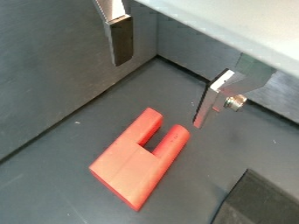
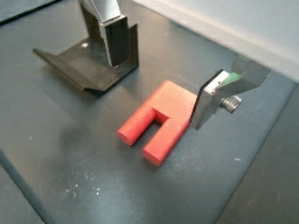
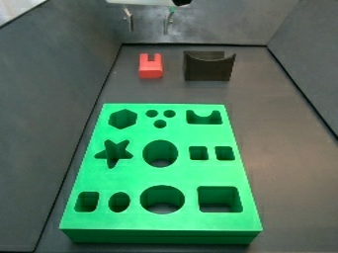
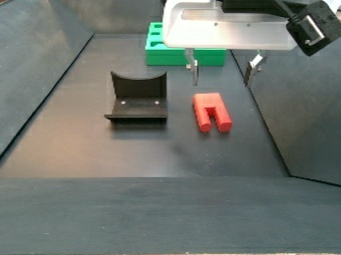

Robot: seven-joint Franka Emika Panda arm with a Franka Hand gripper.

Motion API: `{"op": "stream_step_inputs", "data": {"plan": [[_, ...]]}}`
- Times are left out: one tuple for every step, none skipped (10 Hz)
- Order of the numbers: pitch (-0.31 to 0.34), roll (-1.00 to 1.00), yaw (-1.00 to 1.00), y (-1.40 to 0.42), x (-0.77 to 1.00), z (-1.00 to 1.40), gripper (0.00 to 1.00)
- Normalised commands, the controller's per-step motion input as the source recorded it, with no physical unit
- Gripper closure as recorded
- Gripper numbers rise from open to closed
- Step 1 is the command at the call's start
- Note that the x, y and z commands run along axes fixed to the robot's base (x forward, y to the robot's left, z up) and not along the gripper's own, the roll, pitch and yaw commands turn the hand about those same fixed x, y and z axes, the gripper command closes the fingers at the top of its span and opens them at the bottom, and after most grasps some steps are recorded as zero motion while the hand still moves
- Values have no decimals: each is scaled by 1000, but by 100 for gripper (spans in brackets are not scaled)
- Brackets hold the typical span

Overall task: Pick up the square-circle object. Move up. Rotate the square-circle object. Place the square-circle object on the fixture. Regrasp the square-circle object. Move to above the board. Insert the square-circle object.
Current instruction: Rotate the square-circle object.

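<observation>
bench: dark grey, walled | square-circle object lying flat, just right of fixture | gripper above it, jaws spread, empty | board well apart

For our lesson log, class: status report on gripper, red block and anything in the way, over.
Gripper open, above the square-circle object. Block flat on the floor, untouched. Fixture empty beside it. Path down clear.
</observation>
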Motion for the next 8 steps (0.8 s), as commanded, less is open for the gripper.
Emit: {"op": "stream_step_inputs", "data": {"plan": [[-52, 3, 252, 0, 31, -26, 0], [0, 0, 0, 0, 0, -1000, 0], [-3, 0, -31, 0, 1, -1000, 0], [-25, -8, -29, -1, 16, -1000, 0], [-31, -14, -24, 0, 21, -1000, 0], [-33, -31, -10, 1, 29, -1000, 0], [-32, -43, 0, 1, 38, -1000, 0], [-28, -58, 11, 4, 50, -950, 0]]}}
